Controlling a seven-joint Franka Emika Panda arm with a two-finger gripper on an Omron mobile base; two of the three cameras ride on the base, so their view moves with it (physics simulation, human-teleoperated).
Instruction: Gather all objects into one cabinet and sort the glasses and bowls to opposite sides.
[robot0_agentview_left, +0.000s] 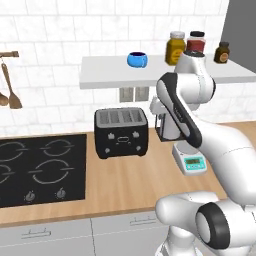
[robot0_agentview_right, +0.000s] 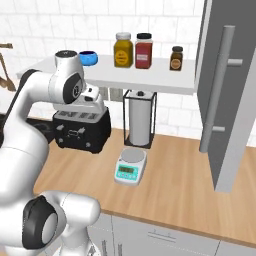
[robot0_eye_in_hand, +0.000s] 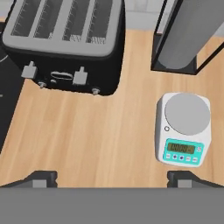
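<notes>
A glossy blue bowl (robot0_agentview_left: 137, 60) (robot0_agentview_right: 89, 58) sits on the white wall shelf (robot0_agentview_left: 110, 72) (robot0_agentview_right: 165, 80), left of the jars. The glasses are out of view. At the right, the cabinet's tall grey door (robot0_agentview_right: 235, 125) with its long bar handle (robot0_agentview_right: 220, 90) swings out over the counter; its inside is hidden. Another edge of the cabinet (robot0_agentview_left: 242, 30) shows at the top right. My gripper (robot0_eye_in_hand: 112, 179) is open with nothing between its fingertips (robot0_eye_in_hand: 41, 178), pointing down at bare wooden counter in front of the toaster, well below the bowl.
A black toaster (robot0_agentview_left: 121, 132) (robot0_eye_in_hand: 65, 43) stands beside the stove (robot0_agentview_left: 40, 167). A paper towel holder (robot0_agentview_right: 140, 117) (robot0_eye_in_hand: 188, 35) and a small kitchen scale (robot0_agentview_right: 131, 167) (robot0_eye_in_hand: 183, 127) stand to the right. Three jars (robot0_agentview_right: 143, 51) stand on the shelf. Wooden utensils (robot0_agentview_left: 10, 90) hang at the left.
</notes>
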